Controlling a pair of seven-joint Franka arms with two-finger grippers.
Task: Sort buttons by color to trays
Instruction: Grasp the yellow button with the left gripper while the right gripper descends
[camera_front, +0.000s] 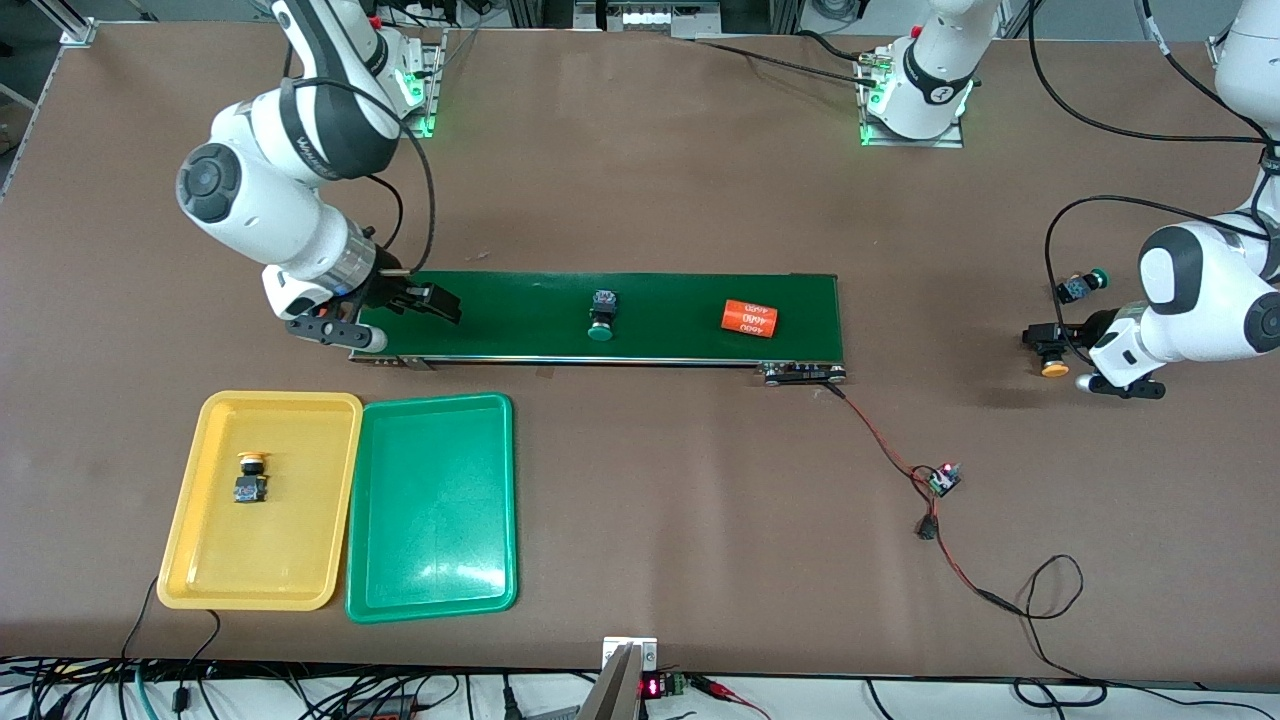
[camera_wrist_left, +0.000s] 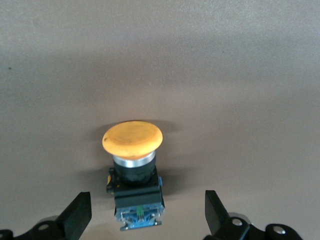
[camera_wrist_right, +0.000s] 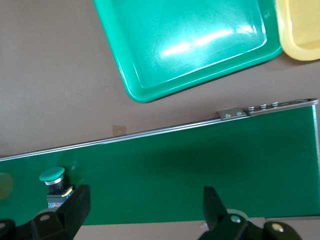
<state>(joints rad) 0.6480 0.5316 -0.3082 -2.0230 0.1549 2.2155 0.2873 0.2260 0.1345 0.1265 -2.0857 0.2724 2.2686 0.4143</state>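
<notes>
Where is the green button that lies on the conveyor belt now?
In the front view, the green button lies mid-belt on the conveyor belt, between the right end effector and the orange cylinder.

Front view: high, facing both bases across the bench (camera_front: 640, 200). Wrist views: close, looking down; right shares conveyor belt (camera_wrist_right: 200, 170) and green tray (camera_wrist_right: 150, 75) with front.

White "4600" print, upside down, on the orange cylinder (camera_front: 750, 318)

table (camera_front: 650, 200): brown, matte | cables (camera_front: 300, 695): along its near edge | light: even
</notes>
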